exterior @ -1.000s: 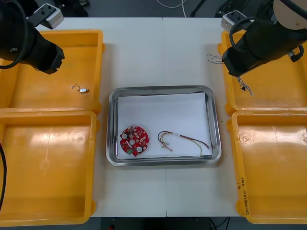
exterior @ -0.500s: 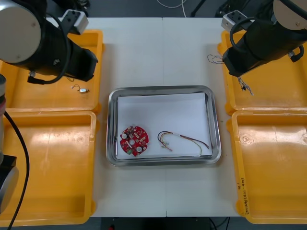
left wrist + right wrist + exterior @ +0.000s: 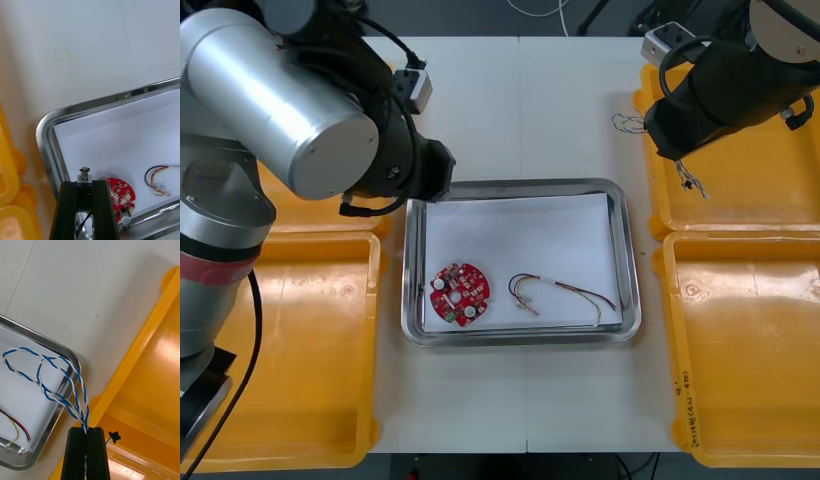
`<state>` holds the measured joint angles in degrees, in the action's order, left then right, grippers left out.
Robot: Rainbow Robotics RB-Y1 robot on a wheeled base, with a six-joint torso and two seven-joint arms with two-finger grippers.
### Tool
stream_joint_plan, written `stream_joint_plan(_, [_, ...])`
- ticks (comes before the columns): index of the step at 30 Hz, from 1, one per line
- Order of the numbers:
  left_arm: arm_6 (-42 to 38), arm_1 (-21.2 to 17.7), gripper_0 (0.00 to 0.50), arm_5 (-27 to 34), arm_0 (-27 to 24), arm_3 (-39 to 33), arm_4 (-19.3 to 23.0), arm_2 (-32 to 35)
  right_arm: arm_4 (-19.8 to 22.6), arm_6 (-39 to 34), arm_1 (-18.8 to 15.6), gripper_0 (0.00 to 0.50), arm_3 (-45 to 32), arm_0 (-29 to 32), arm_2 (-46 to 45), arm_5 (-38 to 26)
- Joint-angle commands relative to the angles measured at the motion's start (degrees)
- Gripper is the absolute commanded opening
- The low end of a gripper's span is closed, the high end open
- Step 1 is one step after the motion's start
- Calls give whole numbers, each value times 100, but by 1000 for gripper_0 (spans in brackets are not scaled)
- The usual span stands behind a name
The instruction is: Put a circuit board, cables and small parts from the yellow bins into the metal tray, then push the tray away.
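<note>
Where the left gripper [image 3: 84, 183] closes, fingers pinch a small metal part [image 3: 84, 174], upright; a thin black lead seems to trail below it. Posn: over the metal tray [image 3: 47, 127], left rim, far-corner end; white inside. Right gripper [image 3: 87, 429]: fingers pressed on a twisted blue and white cable [image 3: 83, 410], held above the inner edge of the right far yellow bin [image 3: 760, 190]. In tray, flat: red circuit board [image 3: 460, 294], near-left; red and yellow cable [image 3: 565, 290] beside it, apart.
</note>
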<state>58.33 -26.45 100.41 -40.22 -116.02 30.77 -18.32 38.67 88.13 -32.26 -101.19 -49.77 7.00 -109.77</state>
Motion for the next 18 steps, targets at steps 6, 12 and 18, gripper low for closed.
stream_joint_plan(6, [-41,96,0,-742,32,677,69,-541,-18,81,-141,0,-165,2,-138,-23])
stream_joint_plan(12, [-32,87,0,-1164,23,1082,113,-883,-9,81,-141,0,-165,2,-138,-23])
stream_joint_plan(18, [-5,61,2,-1594,32,1416,113,-1165,0,81,-141,0,-165,11,-138,-23])
